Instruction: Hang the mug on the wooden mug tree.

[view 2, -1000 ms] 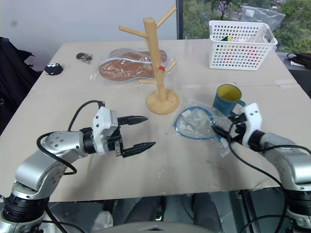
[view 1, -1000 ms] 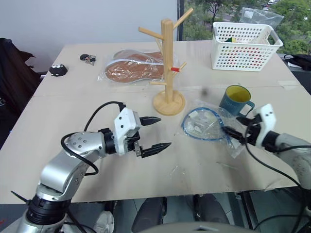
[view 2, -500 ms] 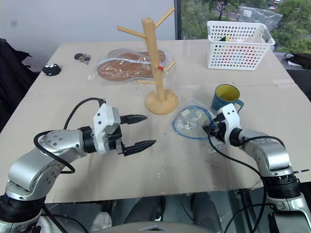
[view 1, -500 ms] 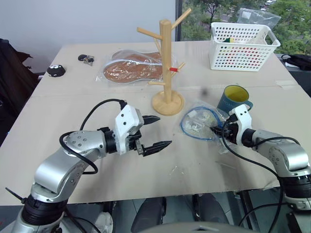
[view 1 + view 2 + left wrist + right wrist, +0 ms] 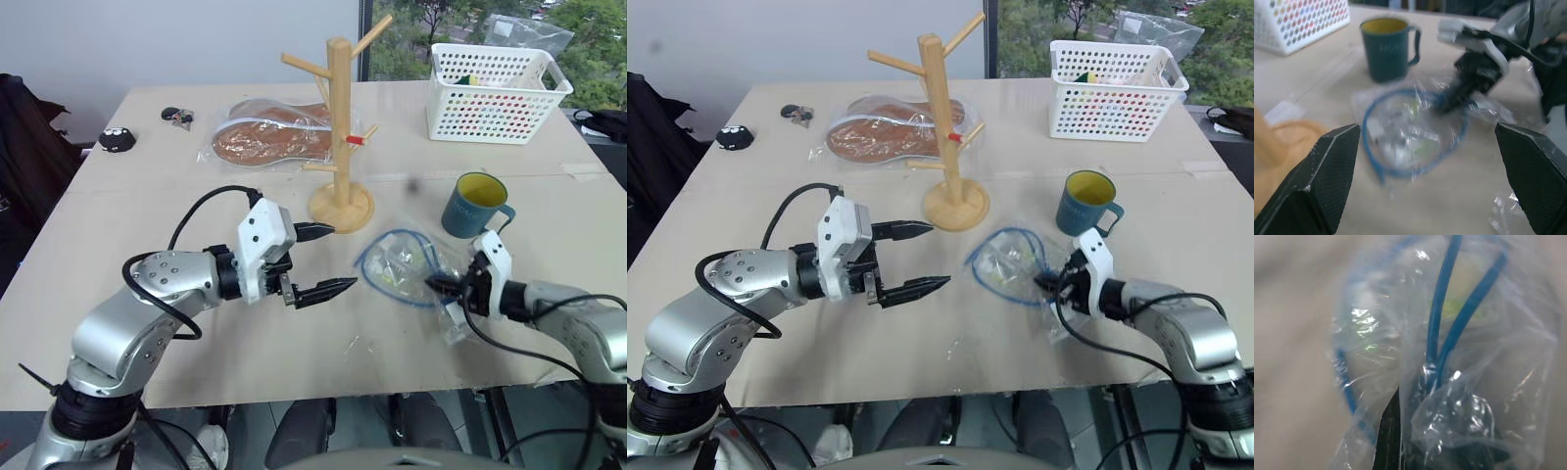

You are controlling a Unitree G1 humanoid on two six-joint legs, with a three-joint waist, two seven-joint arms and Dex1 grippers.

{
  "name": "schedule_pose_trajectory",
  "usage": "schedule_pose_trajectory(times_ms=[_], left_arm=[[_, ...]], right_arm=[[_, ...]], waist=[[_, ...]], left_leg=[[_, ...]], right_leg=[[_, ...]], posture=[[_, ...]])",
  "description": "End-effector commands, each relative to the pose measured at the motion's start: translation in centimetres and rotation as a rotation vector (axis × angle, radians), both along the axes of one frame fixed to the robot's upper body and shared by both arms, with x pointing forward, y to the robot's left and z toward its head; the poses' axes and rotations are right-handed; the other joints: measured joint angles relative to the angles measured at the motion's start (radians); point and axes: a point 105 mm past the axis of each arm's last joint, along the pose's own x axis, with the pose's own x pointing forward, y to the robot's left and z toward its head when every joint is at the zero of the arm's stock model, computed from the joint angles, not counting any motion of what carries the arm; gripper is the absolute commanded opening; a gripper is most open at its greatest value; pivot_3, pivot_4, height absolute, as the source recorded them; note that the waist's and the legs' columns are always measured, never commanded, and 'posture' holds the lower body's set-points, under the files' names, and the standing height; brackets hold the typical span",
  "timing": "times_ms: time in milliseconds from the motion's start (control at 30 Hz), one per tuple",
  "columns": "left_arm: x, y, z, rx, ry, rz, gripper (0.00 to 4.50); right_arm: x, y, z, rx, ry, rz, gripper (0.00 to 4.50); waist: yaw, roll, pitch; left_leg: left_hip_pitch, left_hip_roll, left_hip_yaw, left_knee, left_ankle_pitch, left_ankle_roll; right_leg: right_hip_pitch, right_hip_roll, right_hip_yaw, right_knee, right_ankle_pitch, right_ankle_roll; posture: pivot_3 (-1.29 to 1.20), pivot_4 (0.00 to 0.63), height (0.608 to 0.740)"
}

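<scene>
The teal-blue mug [image 5: 474,204] with a yellow inside stands upright on the table, handle toward the right, clear of both grippers. Left of it, further back, stands the wooden mug tree [image 5: 339,127] with bare pegs. My right gripper [image 5: 438,287] is in front of the mug, shut on the edge of a clear plastic bag [image 5: 402,264] that holds a blue cable. In the right wrist view the crumpled bag [image 5: 1449,357] wraps around the fingers. My left gripper [image 5: 343,257] hovers open and empty in front of the tree's base, pointing at the bag.
A white perforated basket [image 5: 495,90] sits at the back right. Bagged brown insoles [image 5: 269,137] lie behind the tree, with keys [image 5: 177,117] and a small black object [image 5: 117,140] at the back left. The table's front edge runs just below both arms.
My right gripper went from open to shut on the plastic bag and dragged it back toward the near edge. My left gripper drifted slightly up and right, still open.
</scene>
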Motion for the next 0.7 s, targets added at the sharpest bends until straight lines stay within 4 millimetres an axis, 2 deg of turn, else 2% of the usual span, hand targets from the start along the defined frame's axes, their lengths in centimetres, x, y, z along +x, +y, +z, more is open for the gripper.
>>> schedule_pose_trajectory(times_ms=[33, 167, 300, 367, 500, 700], left_arm=[[-1.1, -1.2, 1.1, -0.023, -0.017, -0.096, 4.5], [-1.2, -2.3, 1.5, -0.03, -0.025, -0.165, 4.5], [-0.6, -3.5, 2.7, -0.057, -0.047, -0.195, 4.5], [-0.4, -4.3, 3.0, -0.068, -0.056, -0.21, 4.5], [0.3, -5.7, 3.4, -0.076, -0.076, -0.206, 4.5], [1.9, -7.6, 3.6, -0.105, -0.107, -0.127, 4.5]], right_arm=[[-1.9, -2.2, 2.6, -0.012, -0.02, 0.006, 0.01], [-3.7, -7.5, 3.4, -0.105, 0.003, -0.141, 0.01], [-5.0, -15.3, 4.7, -0.229, -0.025, -0.397, 0.01], [-4.8, -17.8, 5.4, -0.282, -0.073, -0.484, 0.01], [-2.0, -21.1, 7.2, -0.313, -0.237, -0.659, 0.01], [2.8, -21.7, 8.4, -0.268, -0.392, -0.758, 0.01]], waist=[[0.006, 0.0, 0.0], [0.011, -0.001, 0.0], [0.019, -0.002, 0.0], [0.019, -0.002, 0.0], [0.0, -0.003, 0.001], [-0.008, -0.003, 0.001]], left_leg=[[0.0, -0.001, 0.0, 0.0, 0.0, 0.0], [0.001, -0.001, 0.001, 0.001, 0.0, 0.001], [0.002, 0.0, 0.002, 0.001, 0.0, 0.001], [0.003, -0.001, 0.003, 0.002, 0.0, 0.001], [0.004, 0.0, 0.005, 0.002, 0.0, 0.001], [0.004, 0.0, 0.005, 0.001, 0.003, -0.004]], right_leg=[[0.0, -0.001, 0.0, 0.0, 0.0, 0.0], [0.001, 0.0, 0.0, 0.0, 0.0, 0.0], [0.003, 0.001, 0.001, 0.0, 0.0, 0.0], [0.003, 0.001, 0.001, 0.0, 0.0, 0.001], [0.004, 0.001, 0.003, 0.0, 0.0, 0.001], [0.003, 0.001, 0.004, 0.0, 0.0, 0.001]], posture=[[0.0, 0.15, 0.74], [0.0, 0.15, 0.74], [0.0, 0.15, 0.74], [0.0, 0.15, 0.74], [0.0, 0.15, 0.74], [0.0, 0.15, 0.74]])
